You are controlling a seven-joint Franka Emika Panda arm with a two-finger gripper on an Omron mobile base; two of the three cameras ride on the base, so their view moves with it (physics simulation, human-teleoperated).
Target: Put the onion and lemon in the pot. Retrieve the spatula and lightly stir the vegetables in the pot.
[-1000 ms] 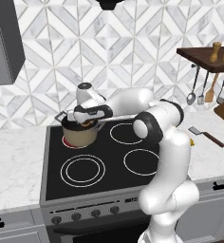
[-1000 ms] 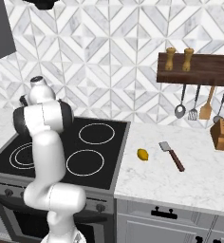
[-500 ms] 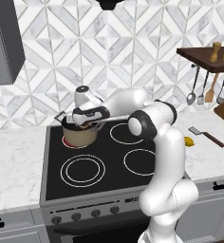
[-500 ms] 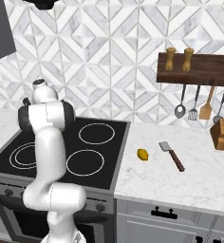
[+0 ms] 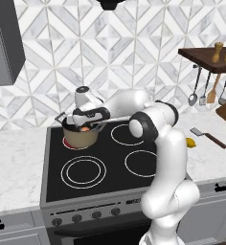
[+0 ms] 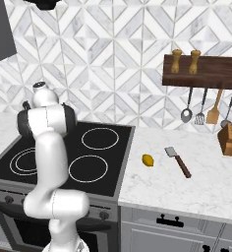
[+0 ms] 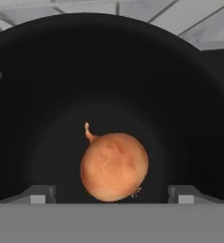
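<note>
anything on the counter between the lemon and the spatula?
Nothing. In the right base view the lemon and the spatula lie apart, with bare white counter between them.

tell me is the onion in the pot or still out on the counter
In the pot. The hand view shows the onion lying on the dark inside of the pot, between the open gripper tips and free of them.

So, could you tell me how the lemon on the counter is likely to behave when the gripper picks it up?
The lemon is a small smooth oval, so it may roll if nudged. It looks firm and light. It lies apart from the spatula, so access seems easy.
</note>
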